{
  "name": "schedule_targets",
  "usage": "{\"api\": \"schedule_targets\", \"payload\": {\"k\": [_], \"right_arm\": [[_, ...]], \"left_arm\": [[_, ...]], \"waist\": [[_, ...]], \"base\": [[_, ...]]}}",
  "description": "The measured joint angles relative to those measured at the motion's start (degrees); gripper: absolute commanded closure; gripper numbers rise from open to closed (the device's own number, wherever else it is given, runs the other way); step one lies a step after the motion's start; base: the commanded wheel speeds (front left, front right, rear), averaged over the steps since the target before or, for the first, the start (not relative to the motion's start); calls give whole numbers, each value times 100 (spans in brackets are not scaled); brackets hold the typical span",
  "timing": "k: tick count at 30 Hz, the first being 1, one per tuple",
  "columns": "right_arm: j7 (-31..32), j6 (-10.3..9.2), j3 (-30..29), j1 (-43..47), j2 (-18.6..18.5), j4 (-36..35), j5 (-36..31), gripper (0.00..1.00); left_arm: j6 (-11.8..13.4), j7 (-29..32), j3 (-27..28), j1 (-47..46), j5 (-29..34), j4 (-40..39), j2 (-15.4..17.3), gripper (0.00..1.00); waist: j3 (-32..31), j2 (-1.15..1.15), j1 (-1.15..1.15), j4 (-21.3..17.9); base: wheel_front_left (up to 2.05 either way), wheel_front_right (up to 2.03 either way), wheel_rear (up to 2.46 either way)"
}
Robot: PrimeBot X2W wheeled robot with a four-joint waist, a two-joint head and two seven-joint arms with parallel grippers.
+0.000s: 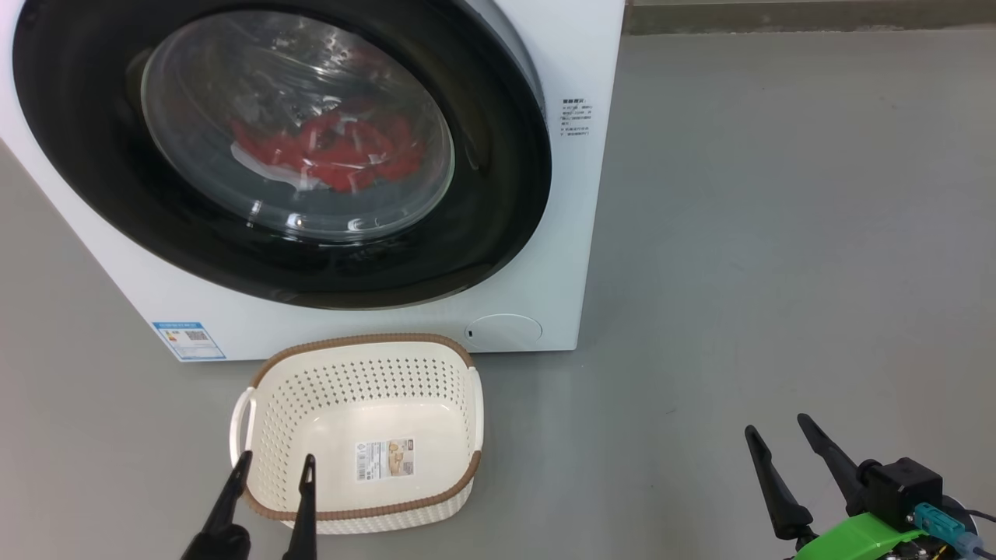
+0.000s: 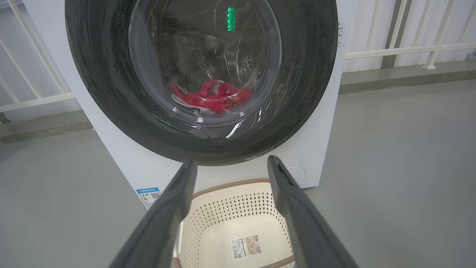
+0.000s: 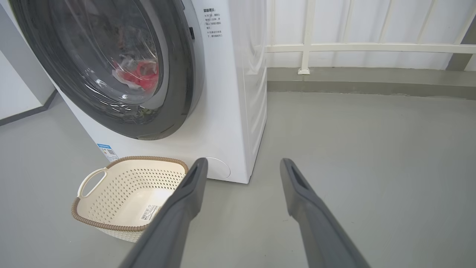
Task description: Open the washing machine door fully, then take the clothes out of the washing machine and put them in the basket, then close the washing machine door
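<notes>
Left pincer (image 1: 278, 459): jaws apart, empty, tips over the basket's near rim.
Right pincer (image 1: 775, 424): jaws apart, empty, over bare floor.
Basket (image 1: 366, 340): perforated cream plastic, brown woven-look rim; stiff, probably light; empty, just before the washing machine (image 1: 591, 194).
Washing machine door (image 1: 93, 155): shut; glossy black rim, bulging glass; rigid, likely slick. Hook the rim edge.
Clothes (image 1: 334, 152): red-white bundle low behind the glass; soft, limp. Pinch a fold.

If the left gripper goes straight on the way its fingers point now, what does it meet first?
Most likely the lower black rim of the washing machine door, or the white front of the washing machine just below; depth is unclear. The open left gripper should pass above the basket.
</notes>
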Motion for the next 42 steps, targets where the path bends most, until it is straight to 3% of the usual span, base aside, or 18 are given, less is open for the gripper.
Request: {"api": "schedule_targets", "payload": {"k": [9, 10, 11, 25, 36, 42], "right_arm": [[-1, 0, -53, 0, 26, -34, 62, 0], [-1, 0, -41, -1, 49, -33, 133, 56], [-1, 0, -33, -8, 80, -34, 210, 98], [-3, 0, -296, -1411, 328, -526, 2202, 100], [-45, 0, -252, -2785, -157, 41, 3557, 100], [-45, 0, 189, -3371, -460, 422, 4424, 100]], "left_arm": [[-108, 0, 188, 1, -303, 69, -53, 0], [-110, 0, 204, 1, -319, 82, -56, 0], [-110, 0, 226, 1, -342, 85, -62, 0], [-158, 0, 93, -149, -563, 114, -89, 0], [-151, 0, -201, -307, -691, 135, -97, 0], [-151, 0, -285, -396, -709, 129, -104, 0]], "waist": [[13, 0, 0, 0], [15, 0, 0, -3], [21, 0, 0, -9], [319, 0, 0, 137], [432, 0, 0, 546], [535, 0, 0, 724]], "base": [[0, 0, 0], [0, 0, 0], [0, 0, 0], [0, 0, 0], [0, 0, 0], [0, 0, 0]]}}
